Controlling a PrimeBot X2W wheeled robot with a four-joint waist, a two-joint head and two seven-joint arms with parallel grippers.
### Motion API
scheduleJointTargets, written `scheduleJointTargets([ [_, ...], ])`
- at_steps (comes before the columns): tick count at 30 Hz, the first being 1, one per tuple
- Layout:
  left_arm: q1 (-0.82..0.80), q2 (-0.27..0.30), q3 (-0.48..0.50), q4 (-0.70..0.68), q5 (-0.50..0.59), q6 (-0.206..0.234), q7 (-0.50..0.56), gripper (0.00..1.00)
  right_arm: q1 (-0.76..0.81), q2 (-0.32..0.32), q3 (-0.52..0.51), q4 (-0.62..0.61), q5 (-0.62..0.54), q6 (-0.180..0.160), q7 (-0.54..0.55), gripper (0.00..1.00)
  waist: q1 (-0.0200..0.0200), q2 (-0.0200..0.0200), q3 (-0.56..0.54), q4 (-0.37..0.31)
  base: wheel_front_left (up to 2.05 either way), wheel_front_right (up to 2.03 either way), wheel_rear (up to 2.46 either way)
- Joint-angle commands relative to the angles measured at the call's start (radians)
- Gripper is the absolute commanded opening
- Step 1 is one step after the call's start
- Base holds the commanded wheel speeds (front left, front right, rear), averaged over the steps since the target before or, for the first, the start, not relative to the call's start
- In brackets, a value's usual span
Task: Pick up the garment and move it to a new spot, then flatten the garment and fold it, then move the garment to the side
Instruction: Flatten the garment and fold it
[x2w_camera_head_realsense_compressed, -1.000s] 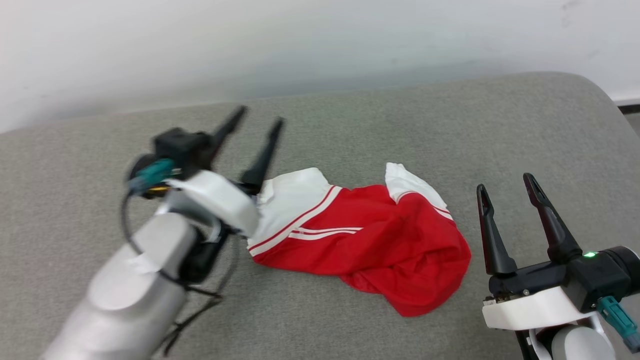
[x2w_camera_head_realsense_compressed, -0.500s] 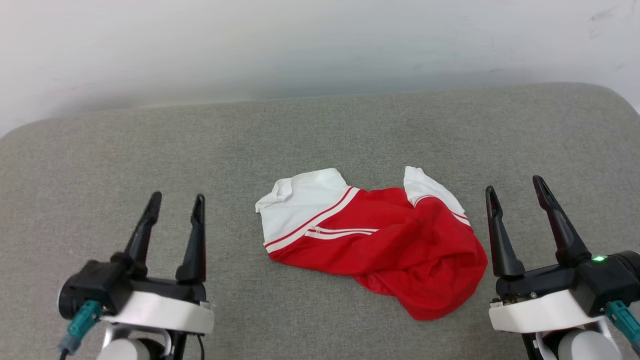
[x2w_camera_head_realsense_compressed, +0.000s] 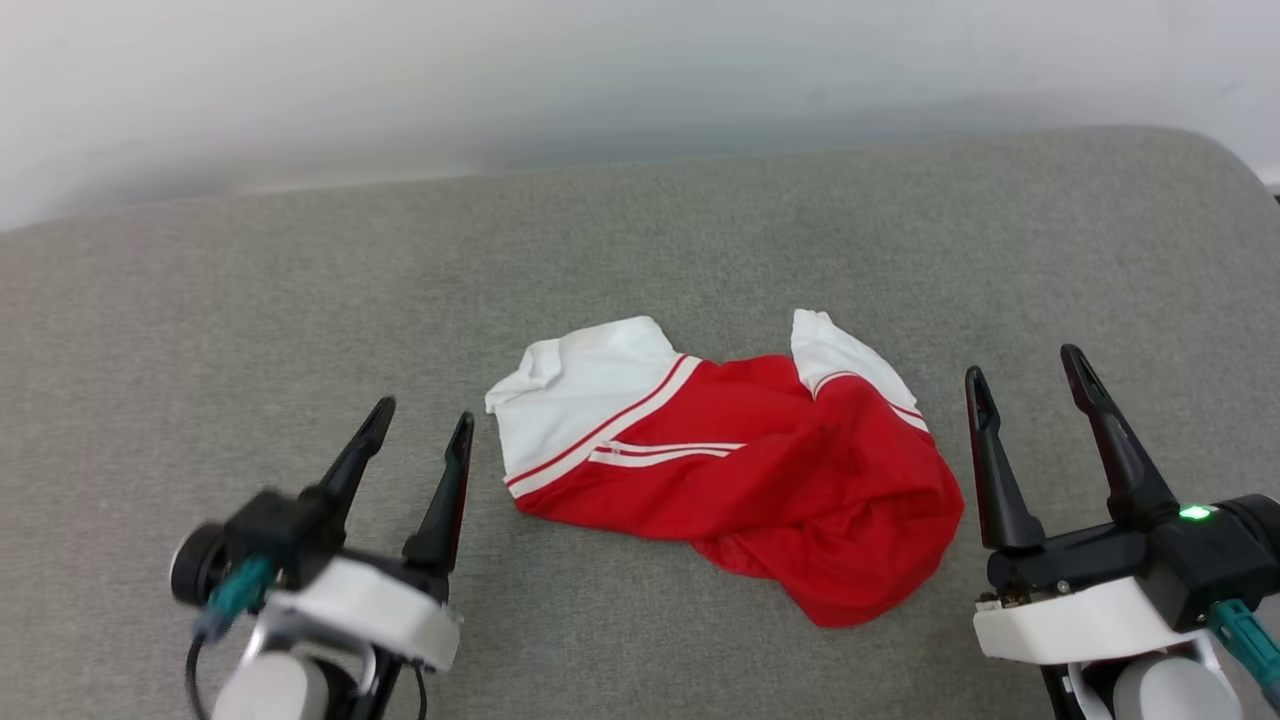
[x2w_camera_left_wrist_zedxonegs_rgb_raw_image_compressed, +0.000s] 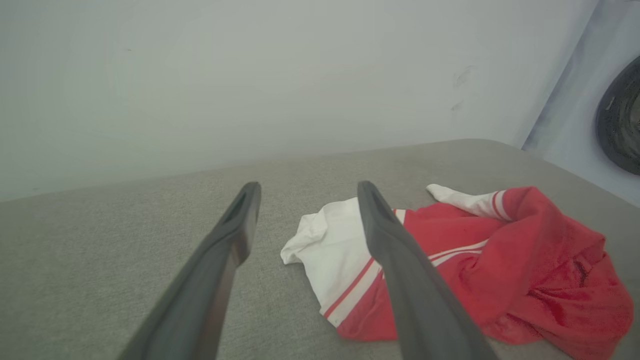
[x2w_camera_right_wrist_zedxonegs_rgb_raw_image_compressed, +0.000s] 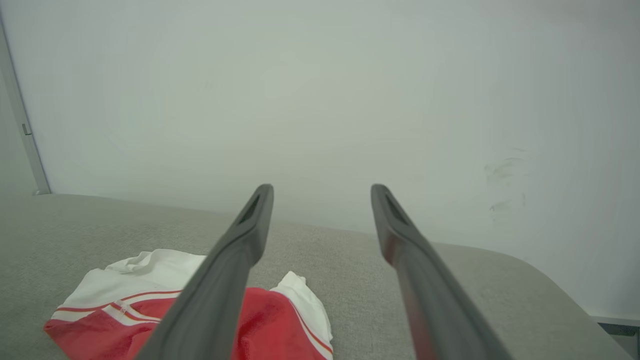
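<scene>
Count: 1 garment (x2w_camera_head_realsense_compressed: 740, 490), 2 pincers, L pincer (x2w_camera_head_realsense_compressed: 425, 412) & R pincer (x2w_camera_head_realsense_compressed: 1022, 363), 1 grey cushion (x2w_camera_head_realsense_compressed: 200, 330).

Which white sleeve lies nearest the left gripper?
The broad, flat sleeve at the left end of the garment, beside the left gripper; the smaller sleeve pokes out nearer the right gripper.

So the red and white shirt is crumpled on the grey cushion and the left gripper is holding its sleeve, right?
Not quite. The left gripper is open beside the shirt, not touching it, as the head view shows. The shirt does lie crumpled on the grey cushion.
</scene>
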Motion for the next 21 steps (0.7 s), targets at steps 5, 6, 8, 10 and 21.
scheduleJointTargets([
  [5,-0.182,0.099,-0.097,0.058,-0.053,-0.02,0.254,1.0,-0.035,0.001,0.004,-0.011,0.004,0.0,-0.002,1.0,0.0,0.0,0.073,-0.038,0.0,0.0,0.0],
  [6,-0.218,0.112,-0.12,0.059,-0.079,-0.022,0.303,1.0,-0.038,0.001,0.007,-0.01,0.007,0.0,-0.002,1.0,0.0,0.0,0.085,-0.044,0.0,0.0,0.0],
  [8,-0.291,0.135,-0.156,0.073,-0.167,-0.022,0.425,1.0,-0.047,0.001,0.01,-0.013,0.011,0.0,-0.002,1.0,0.0,0.0,0.106,-0.056,0.0,0.0,0.0],
  [10,-0.371,0.2,-0.204,0.092,-0.195,-0.02,0.543,1.0,-0.053,0.002,0.015,-0.011,0.019,0.0,-0.002,1.0,0.0,0.0,0.124,-0.069,0.0,0.0,0.0],
  [21,-0.606,0.273,-0.305,0.267,-0.329,-0.022,0.973,1.0,-0.088,0.001,0.031,-0.01,0.052,0.0,-0.002,1.0,0.0,0.0,0.197,-0.139,0.0,0.0,0.0],
])
